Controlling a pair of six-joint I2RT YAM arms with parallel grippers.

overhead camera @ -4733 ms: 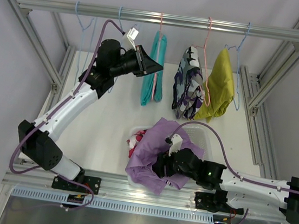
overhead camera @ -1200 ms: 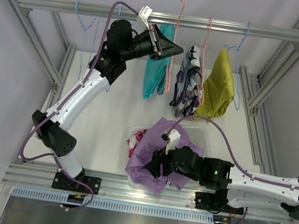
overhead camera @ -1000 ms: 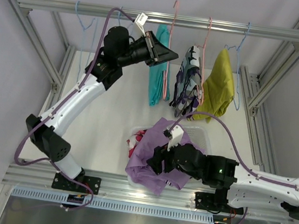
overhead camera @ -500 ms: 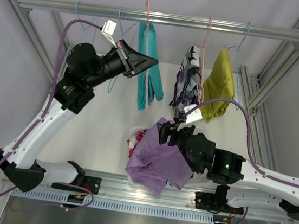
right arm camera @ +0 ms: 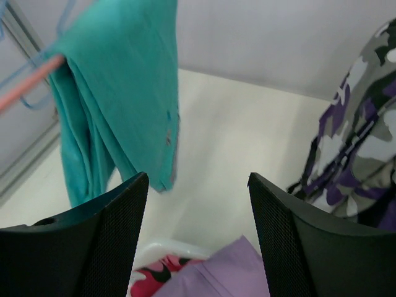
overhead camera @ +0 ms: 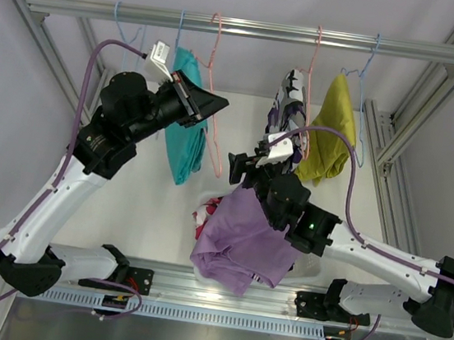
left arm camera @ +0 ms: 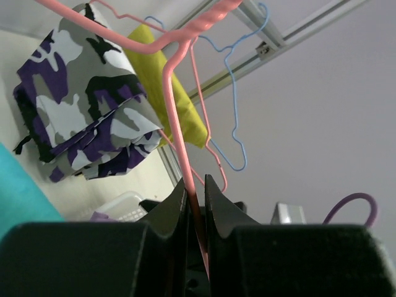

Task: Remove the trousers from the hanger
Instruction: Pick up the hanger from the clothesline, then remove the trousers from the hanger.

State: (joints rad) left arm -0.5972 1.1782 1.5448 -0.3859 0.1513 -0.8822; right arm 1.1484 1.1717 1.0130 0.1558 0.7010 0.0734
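Hanger (left arm camera: 201,25) with teal trousers (overhead camera: 186,132) clamped in left gripper (left arm camera: 195,182), gap before camouflage trousers (left arm camera: 74,117), right gripper (right arm camera: 198,179) apart.

teal trousers (overhead camera: 184,131) | purple-grey-white camo trousers (left arm camera: 80,114) | mustard trousers (overhead camera: 330,137) | lilac trousers (overhead camera: 243,242) | pink hanger (left arm camera: 207,17)

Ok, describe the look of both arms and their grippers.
The left arm and right arm have white links, black joints and a looping purple cable each. The left gripper and right gripper are black with wedge-shaped fingers; the right's pads show a fine mesh texture.
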